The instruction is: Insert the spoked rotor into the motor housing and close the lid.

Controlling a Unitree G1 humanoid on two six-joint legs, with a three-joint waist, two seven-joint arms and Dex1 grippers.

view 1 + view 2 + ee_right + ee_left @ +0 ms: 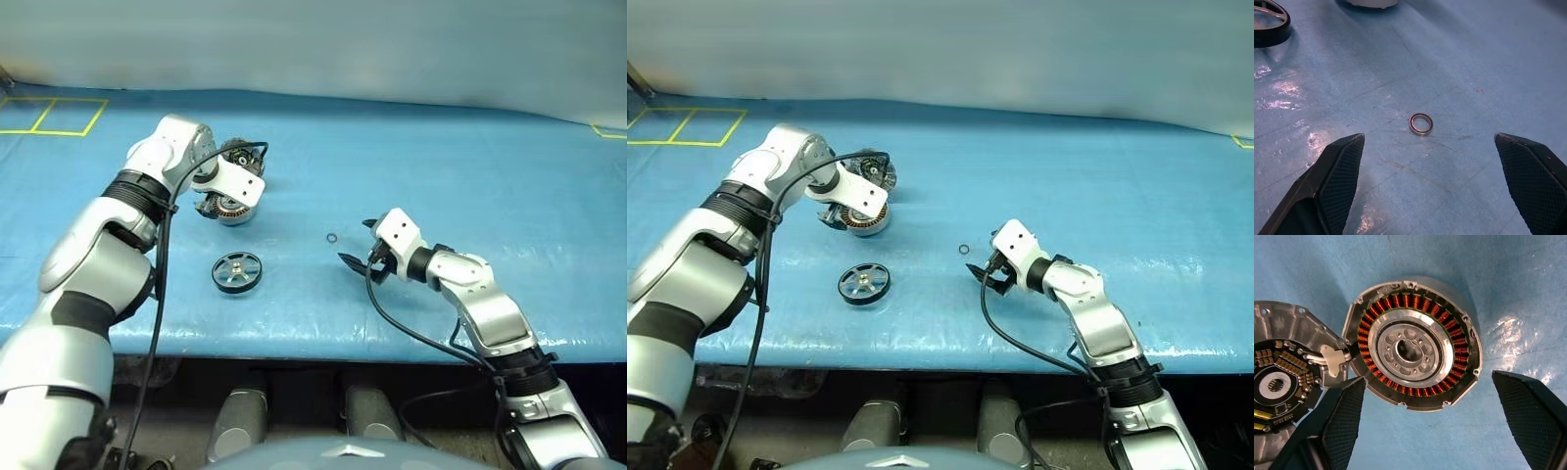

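The motor housing (1449,328) lies face up on the blue table, its copper-orange windings ringing a silver centre. The lid (1283,323) lies flipped open beside it, joined at the edge, inner face up. My left gripper (1437,426) hangs open just above the housing and points down, nothing between its fingers (1342,421). The spoked rotor (236,271), a black wheel with silvery spokes, rests flat on the table nearer me than the housing. My right gripper (359,245) stands open and empty low over the table, to the right of the rotor.
A tiny thin loose ring (1421,124) lies on the table just ahead of the right gripper. The blue table cover (441,166) stretches wide, with yellow tape lines (49,116) at the far left. Its front edge (323,341) runs a little nearer me than the rotor.
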